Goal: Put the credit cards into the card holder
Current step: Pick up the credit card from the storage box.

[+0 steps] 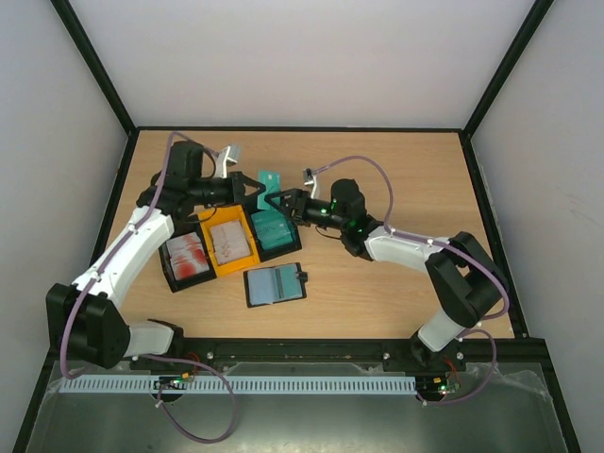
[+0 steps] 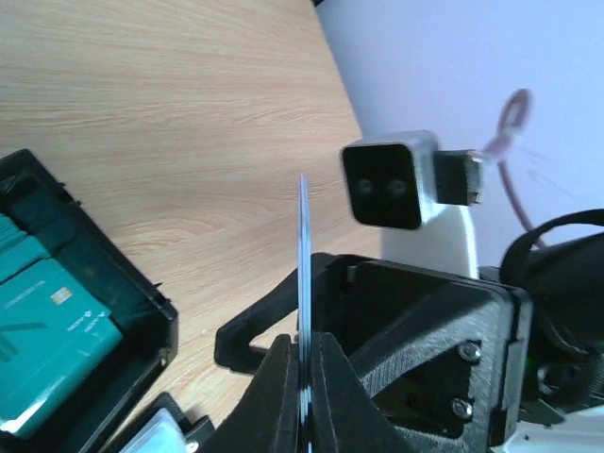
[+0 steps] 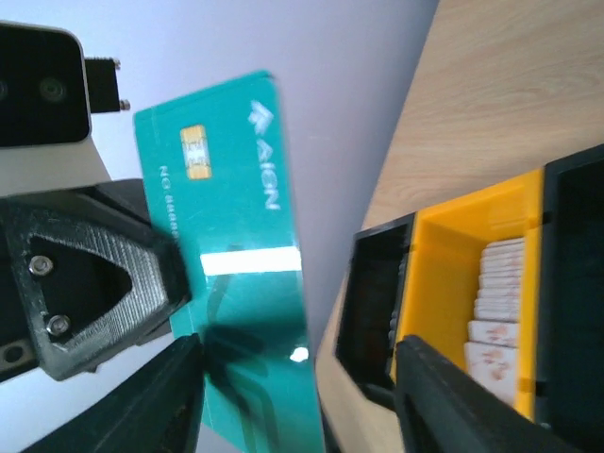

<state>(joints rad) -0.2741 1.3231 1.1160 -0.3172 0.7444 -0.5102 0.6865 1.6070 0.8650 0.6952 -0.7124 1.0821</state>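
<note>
Above the row of trays, the left gripper [image 2: 304, 382] is clamped shut on a teal card [image 3: 226, 236]. Its two black fingers [image 2: 276, 392] press the card's flat faces near one end. The card stands clear of the table [image 1: 377, 293], edge-on in the left wrist view, with its chip and white stripe facing the right wrist camera.

The right gripper [image 3: 302, 387] meets it from the other side with its jaws spread wide, one on each side of the card's lower end. Whether either one touches the card cannot be told.

Just below the two grippers sit a black tray [image 2: 142, 302] holding more teal cards, a yellow tray [image 3: 453, 236] with whitish cards printed in red, and another black tray [image 1: 172, 274] with red-and-white cards.

The card holder [image 1: 275, 284] lies opened flat on the table in front of the trays — apart from both grippers, its slots facing up.
</note>
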